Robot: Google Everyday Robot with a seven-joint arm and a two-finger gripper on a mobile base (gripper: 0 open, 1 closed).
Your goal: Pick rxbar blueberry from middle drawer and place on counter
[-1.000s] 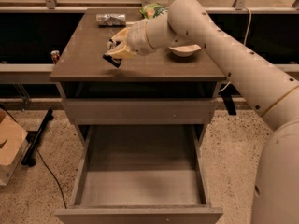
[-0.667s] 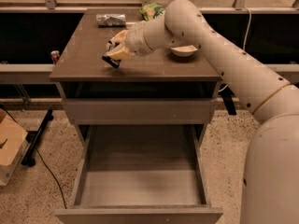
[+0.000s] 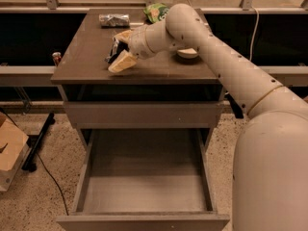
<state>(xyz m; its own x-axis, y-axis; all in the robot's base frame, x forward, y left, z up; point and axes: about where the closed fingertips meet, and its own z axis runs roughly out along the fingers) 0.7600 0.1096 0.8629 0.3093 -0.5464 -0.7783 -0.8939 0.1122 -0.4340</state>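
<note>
Rxbar blueberry (image 3: 113,49) being released from the open gripper (image 3: 114,53) just above counter (image 3: 86,57); middle drawer (image 3: 144,177) stands open

Elbow (image 3: 180,18) has shifted left, nearer the claw (image 3: 119,49), which sits low over the counter (image 3: 82,57); robot body (image 3: 274,177) now bulks larger, well right of the claw.

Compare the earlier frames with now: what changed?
The white arm's shoulder end swung further into view at lower right. The gripper stays low over the glossy grey-brown counter, releasing the dark navy-wrapped snack bar. The wide grey middle drawer stays open.
</note>
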